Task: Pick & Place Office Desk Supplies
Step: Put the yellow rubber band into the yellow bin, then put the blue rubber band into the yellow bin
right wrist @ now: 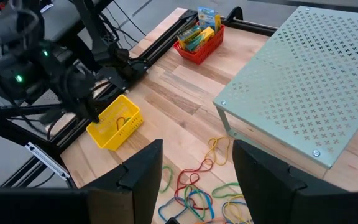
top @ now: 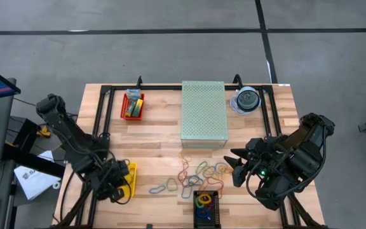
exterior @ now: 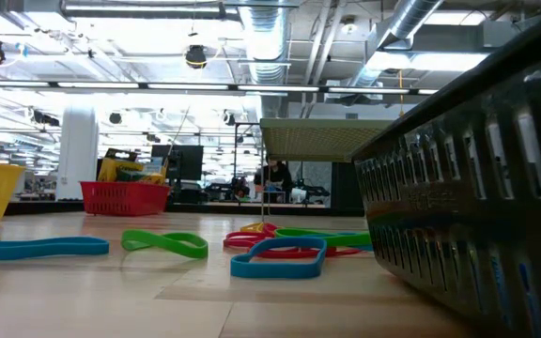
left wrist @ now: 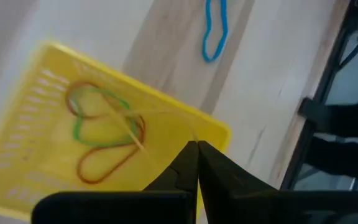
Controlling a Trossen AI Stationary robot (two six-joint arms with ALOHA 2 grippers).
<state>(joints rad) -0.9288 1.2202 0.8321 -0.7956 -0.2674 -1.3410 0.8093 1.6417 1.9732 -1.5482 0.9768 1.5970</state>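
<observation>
Rubber bands (top: 196,175) in blue, green, red, orange and yellow lie loose on the wooden table in front of the perforated box; the low view shows a blue one (exterior: 278,258) and a green one (exterior: 164,244) flat on the wood. More bands lie in the yellow basket (left wrist: 104,134) and the black basket (top: 206,207). Crayon boxes (top: 132,103) stand in a red basket. My left gripper (left wrist: 196,146) is shut over the yellow basket's edge. My right gripper (right wrist: 197,180) is open, above the loose bands (right wrist: 194,186). My left gripper: a thin pale strand (left wrist: 166,121) runs from the basket's inside toward the shut fingertips. I cannot tell whether the fingers have it or it only lies in the basket.
The pale green perforated box (top: 203,113) stands mid-table at the far side, the clear disc case (top: 248,100) to its right, the red basket (right wrist: 201,38) to its left. A black frame rail (top: 100,127) runs along the table's sides. The black basket's wall (exterior: 477,188) fills the low view's right.
</observation>
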